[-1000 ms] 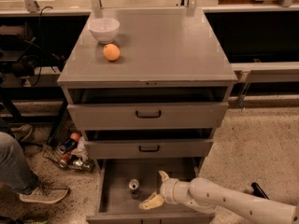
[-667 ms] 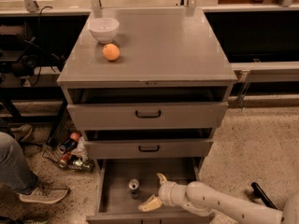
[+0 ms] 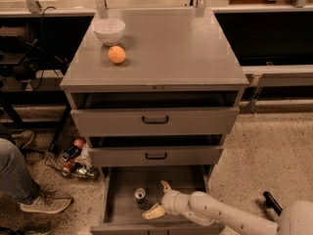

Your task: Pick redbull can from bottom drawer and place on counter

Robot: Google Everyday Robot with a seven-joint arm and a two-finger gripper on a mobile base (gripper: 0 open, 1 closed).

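- Find the slim silver-and-blue metal drink can (image 3: 140,196) standing upright, shiny top up, at lower centre of the frame, on the flat floor of the deep grey bottom drawer (image 3: 120,210), which is pulled out.
- Spot the pale two-finger gripper (image 3: 159,199) inside the same drawer, just right of the can in the frame, reaching in from the lower right on a white arm.
- Read the jaws as spread wide, one finger toward the drawer's back, the other toward its front, mouth facing left at the can.
- Judge the can just beside that mouth, not yet between the fingers; cannot tell any contact.
- Take the can's long axis as vertical, crosswise to the gap.
- Expect a short push leftward in the frame before closing, with a risk of tipping the narrow can.
- Mark the broad smooth grey cabinet top (image 3: 166,48) at upper centre as the drop spot, with a white bowl (image 3: 109,30) and round orange fruit (image 3: 116,54) at its upper left.
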